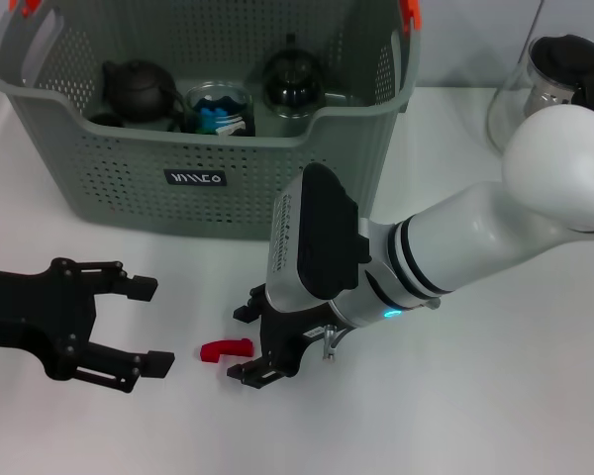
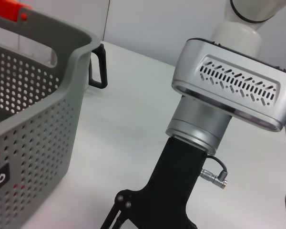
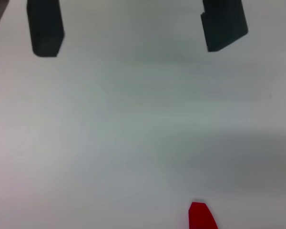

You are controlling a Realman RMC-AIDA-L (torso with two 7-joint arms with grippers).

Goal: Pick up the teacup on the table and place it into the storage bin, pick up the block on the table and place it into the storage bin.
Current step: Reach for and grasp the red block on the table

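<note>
The right pincer (image 1: 246, 341) hangs wide open and empty just beside the red block (image 1: 225, 348) on the table (image 1: 495, 396), the left pincer (image 1: 148, 327) open nearby.

Illegible white lettering, storage bin (image 1: 129, 188) label (image 1: 196, 178)

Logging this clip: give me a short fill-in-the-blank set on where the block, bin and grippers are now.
1. The red block lies on the ____.
2. It lies between the left gripper and the ____ gripper.
3. The left gripper's fingers are ____.
4. The black teapot sits inside the ____.

Missing words: table; right; open; bin
</note>
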